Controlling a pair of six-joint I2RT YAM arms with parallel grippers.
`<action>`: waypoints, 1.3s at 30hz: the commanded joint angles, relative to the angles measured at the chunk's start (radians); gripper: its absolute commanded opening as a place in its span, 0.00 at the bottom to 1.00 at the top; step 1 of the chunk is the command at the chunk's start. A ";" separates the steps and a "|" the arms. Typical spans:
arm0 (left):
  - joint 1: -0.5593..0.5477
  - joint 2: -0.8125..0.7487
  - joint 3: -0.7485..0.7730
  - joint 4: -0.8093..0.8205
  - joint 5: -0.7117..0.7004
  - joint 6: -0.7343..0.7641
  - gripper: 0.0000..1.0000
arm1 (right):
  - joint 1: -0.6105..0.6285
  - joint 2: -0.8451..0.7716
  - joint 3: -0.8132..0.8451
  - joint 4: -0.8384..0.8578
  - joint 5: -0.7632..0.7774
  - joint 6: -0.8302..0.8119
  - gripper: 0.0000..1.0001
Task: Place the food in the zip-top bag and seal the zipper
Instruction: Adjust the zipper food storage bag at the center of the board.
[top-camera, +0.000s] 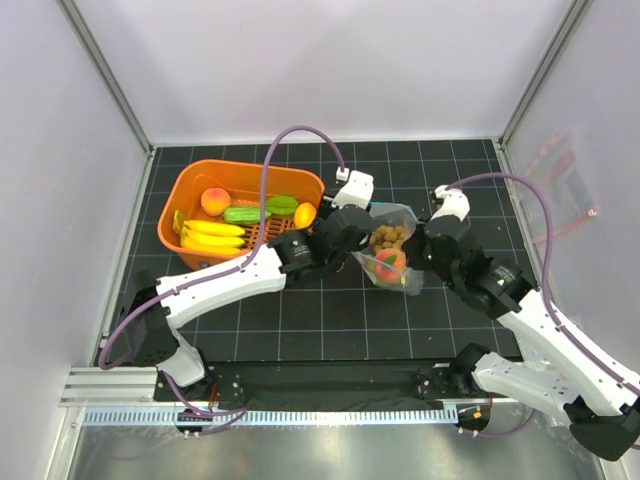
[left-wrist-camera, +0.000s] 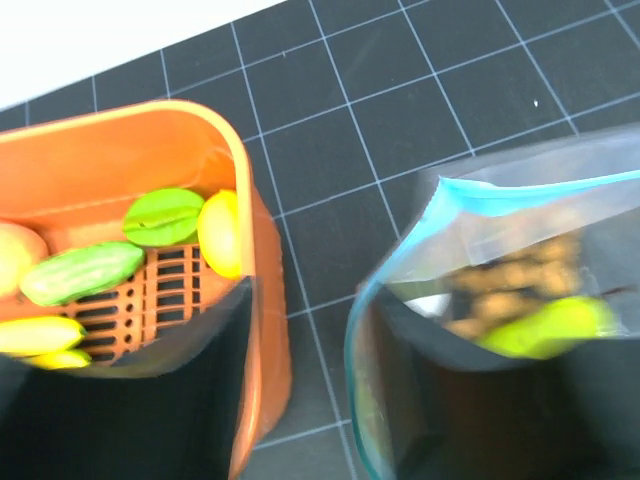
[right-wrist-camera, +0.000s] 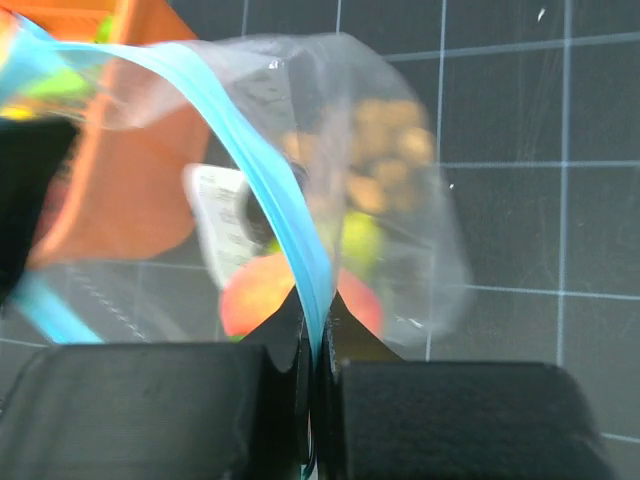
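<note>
Clear zip-top bag (right-wrist-camera: 420, 200) gaping, peach (right-wrist-camera: 250, 295) inside; right hand (right-wrist-camera: 312, 330) pinched on teal zipper (right-wrist-camera: 270, 185); left hand (left-wrist-camera: 310, 400) half-open, empty.

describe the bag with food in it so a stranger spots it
Find the orange basket on the black grid mat. Just right of it is a clear floppy bag holding a peach and brown balls. Its teal zipper sets it apart from the pink-strip bag by the right wall.

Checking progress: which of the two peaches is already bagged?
The peach inside the zip-top bag, beside the brown balls; the other peach lies in the orange basket.
</note>
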 joint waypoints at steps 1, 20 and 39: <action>0.020 -0.021 0.015 0.077 0.019 0.009 0.58 | 0.009 0.003 0.126 -0.079 0.070 -0.036 0.01; 0.442 -0.110 -0.057 -0.115 0.084 -0.132 1.00 | 0.010 -0.114 -0.157 0.165 -0.008 0.020 0.01; 0.689 -0.196 -0.206 -0.040 0.297 -0.131 1.00 | 0.009 -0.200 -0.197 0.157 0.053 0.042 0.01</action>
